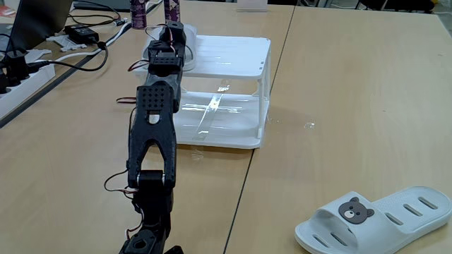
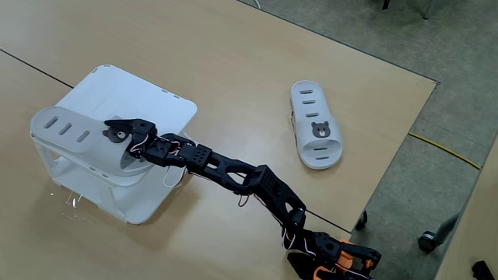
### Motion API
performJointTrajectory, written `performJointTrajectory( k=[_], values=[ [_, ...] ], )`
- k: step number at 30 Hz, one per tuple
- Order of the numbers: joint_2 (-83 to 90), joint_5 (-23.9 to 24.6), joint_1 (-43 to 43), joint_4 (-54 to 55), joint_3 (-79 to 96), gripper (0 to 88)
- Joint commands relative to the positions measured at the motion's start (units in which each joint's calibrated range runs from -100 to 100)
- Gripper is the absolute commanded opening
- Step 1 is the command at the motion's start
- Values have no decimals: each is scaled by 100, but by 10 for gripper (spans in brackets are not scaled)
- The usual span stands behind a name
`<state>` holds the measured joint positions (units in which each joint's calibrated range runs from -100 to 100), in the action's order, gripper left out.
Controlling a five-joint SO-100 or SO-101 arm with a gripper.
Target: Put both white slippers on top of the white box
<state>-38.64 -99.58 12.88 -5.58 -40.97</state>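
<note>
One white slipper (image 2: 68, 128) lies flat on top of the white box (image 2: 167, 109), along its left side in that fixed view; in the other fixed view the arm hides most of this slipper (image 1: 151, 51). My gripper (image 2: 115, 129) (image 1: 171, 29) sits over the slipper's strap end, and I cannot make out whether the jaws are closed on it. The other white slipper (image 1: 374, 219) (image 2: 315, 124), with a brown bear badge, lies on the table well away from the white box (image 1: 233, 63).
A power strip (image 1: 18, 81), an adapter (image 1: 82, 33) and black cables lie at the table's far left. Two purple bottles (image 1: 138, 13) stand behind the box. The table edge (image 2: 405, 148) drops to the floor near the loose slipper.
</note>
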Motion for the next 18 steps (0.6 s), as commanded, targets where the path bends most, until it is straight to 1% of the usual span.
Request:
performJointTrajectory(
  k=[1,5,13,18],
  values=[
    [1302,-42,-38,23,538,246],
    [1798,-42,-38,23,1143,246],
    [1967,-42,-22,23,1116,246],
    [2404,-42,27,-158,1612,247]
  ],
)
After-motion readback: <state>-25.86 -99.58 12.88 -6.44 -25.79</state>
